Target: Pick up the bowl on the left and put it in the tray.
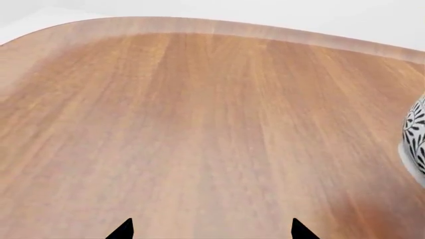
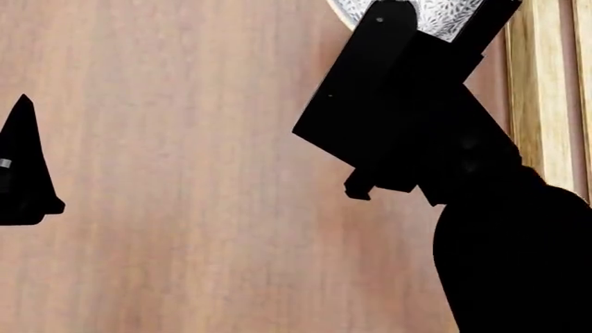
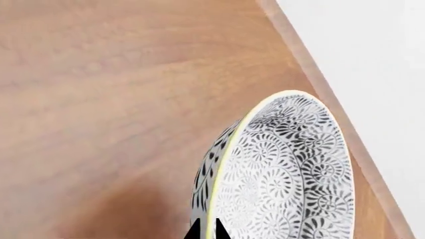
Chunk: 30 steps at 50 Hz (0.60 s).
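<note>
- Patterned white ceramic with a pale yellow rim fills the right wrist view: the bowl (image 3: 285, 174) sits tilted on edge, and the right gripper (image 3: 206, 230) has its two dark tips pinched close together across the rim, one on each side of the wall. That narrow pinch on the lip looks to be why the bowl hangs slanted and not level.
- From the head camera, only a sliver of the bowl (image 2: 444, 14) shows past the right arm, whose black bulk covers the grip itself. It lies just beside the light-wood tray (image 2: 545, 104), whose slats run along that view's right edge; whether the bowl is lifted clear of the wooden table (image 2: 185, 173) I cannot tell.
- Carrying the bowl by its rim would leave its base free to go down onto the slats, so the next stretch is likely a short sideways carry over the tray's low side.
- Left gripper (image 1: 211, 230) hovers over bare table with its tips spread wide and nothing between them, the bowl only at the far edge of its camera.
</note>
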Available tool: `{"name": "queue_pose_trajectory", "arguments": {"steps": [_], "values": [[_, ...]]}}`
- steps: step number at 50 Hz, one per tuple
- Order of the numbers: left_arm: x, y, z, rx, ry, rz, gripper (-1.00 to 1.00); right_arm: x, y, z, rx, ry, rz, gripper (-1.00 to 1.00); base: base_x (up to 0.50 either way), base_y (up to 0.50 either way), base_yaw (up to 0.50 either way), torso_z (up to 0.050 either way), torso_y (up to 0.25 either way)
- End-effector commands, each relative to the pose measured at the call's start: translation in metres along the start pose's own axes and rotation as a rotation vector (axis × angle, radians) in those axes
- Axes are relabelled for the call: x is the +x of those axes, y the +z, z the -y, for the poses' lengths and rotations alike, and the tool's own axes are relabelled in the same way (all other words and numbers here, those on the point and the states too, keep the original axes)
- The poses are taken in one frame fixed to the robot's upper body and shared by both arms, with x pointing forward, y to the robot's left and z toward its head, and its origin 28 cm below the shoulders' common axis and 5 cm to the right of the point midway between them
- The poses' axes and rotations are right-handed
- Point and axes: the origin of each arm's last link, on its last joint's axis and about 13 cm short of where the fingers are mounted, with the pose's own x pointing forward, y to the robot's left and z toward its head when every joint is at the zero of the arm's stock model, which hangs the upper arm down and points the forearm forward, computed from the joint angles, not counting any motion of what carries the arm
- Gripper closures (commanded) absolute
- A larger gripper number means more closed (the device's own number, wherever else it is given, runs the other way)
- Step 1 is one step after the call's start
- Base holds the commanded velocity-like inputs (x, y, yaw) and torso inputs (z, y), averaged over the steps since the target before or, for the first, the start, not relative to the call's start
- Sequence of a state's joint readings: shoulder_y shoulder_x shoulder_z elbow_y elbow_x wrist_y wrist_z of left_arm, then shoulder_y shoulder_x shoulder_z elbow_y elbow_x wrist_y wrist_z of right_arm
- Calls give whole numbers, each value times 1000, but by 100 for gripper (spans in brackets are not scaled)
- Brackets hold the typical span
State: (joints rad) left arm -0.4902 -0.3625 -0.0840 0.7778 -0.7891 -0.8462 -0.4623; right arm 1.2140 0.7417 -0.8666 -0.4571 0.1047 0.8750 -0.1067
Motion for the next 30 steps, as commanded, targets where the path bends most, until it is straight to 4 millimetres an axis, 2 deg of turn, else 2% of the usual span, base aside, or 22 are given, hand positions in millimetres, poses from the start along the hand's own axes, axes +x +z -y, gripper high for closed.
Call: {"name": "queue_pose_trajectory", "arguments": {"steps": [1,16,30], "values": [[-1,1,1,-1,-3,2,-100,-17,14,33,-58,-104,11,100,0,0,0,0,0],[-1,2,2,1,-5,0,-100,-40,22,57,-109,-144,-17,100,0,0,0,0,0],[-1,2,1,1,0,1,-100,-64,7,66,-171,-182,-110,100,0,0,0,0,0]]}}
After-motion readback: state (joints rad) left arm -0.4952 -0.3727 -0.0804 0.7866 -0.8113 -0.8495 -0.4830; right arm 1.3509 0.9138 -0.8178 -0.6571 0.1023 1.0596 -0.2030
